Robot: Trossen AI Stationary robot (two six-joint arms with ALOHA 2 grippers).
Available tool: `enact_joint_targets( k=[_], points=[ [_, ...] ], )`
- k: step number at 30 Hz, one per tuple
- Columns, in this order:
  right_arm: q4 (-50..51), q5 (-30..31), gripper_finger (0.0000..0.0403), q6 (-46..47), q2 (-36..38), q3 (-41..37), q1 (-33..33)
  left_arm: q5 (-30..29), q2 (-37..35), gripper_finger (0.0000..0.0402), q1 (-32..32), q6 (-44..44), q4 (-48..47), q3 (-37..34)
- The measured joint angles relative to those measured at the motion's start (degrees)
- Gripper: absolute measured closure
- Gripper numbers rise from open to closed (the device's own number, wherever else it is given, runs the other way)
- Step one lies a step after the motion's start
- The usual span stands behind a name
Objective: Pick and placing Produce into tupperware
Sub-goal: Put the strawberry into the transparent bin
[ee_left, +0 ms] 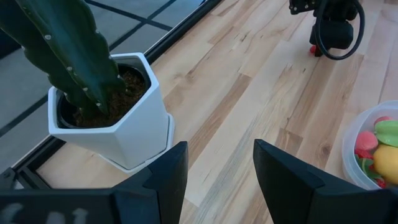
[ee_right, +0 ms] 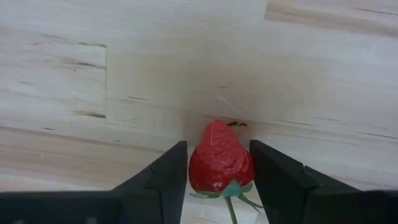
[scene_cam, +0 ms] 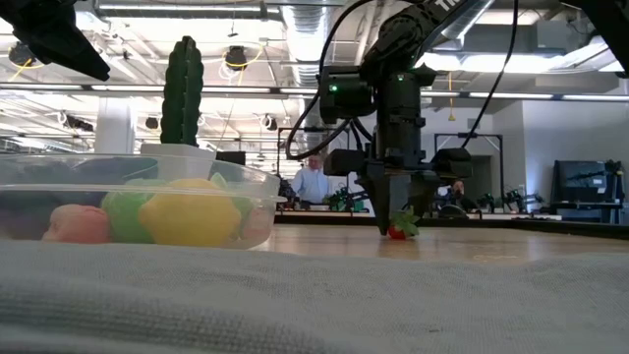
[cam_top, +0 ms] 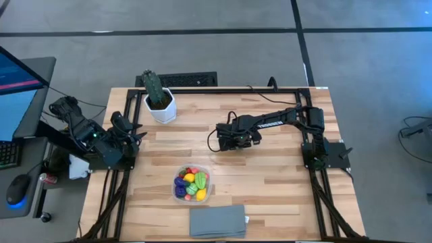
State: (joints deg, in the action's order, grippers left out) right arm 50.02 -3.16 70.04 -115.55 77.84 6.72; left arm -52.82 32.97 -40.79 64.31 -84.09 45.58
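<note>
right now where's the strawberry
The strawberry sits on the bare wood between the right pincer's fingers, near the table's middle in the high view, up and right of the tupperware and right of the cactus pot.

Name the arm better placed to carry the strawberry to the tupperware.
Right. Its gripper has fingers on both sides of the strawberry on the table. The left gripper waits near the cactus pot.

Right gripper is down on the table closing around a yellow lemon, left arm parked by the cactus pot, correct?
Not a lemon. The right wrist view shows the right gripper around a red strawberry on the table; the left gripper waits by the cactus pot.
</note>
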Motion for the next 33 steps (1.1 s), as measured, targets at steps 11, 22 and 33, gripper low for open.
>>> enact_joint_targets(
  k=[11, 22, 33],
  points=[
    [-1.08, 0.00, 0.0219, -0.02, 0.00, 0.00, 0.00, -0.04, 0.00, 0.0228, 0.00, -0.02, 0.00, 0.00],
    [-3.49, 0.00, 0.0218, -0.01, 0.00, 0.00, 0.00, -0.06, -0.01, 0.0228, 0.01, 0.00, 0.00, -0.01],
    [-11.03, -0.02, 0.0235, -1.10, 0.00, -0.02, 0.00, -0.06, 0.00, 0.0228, 0.00, 0.23, 0.00, 0.00]
  ],
)
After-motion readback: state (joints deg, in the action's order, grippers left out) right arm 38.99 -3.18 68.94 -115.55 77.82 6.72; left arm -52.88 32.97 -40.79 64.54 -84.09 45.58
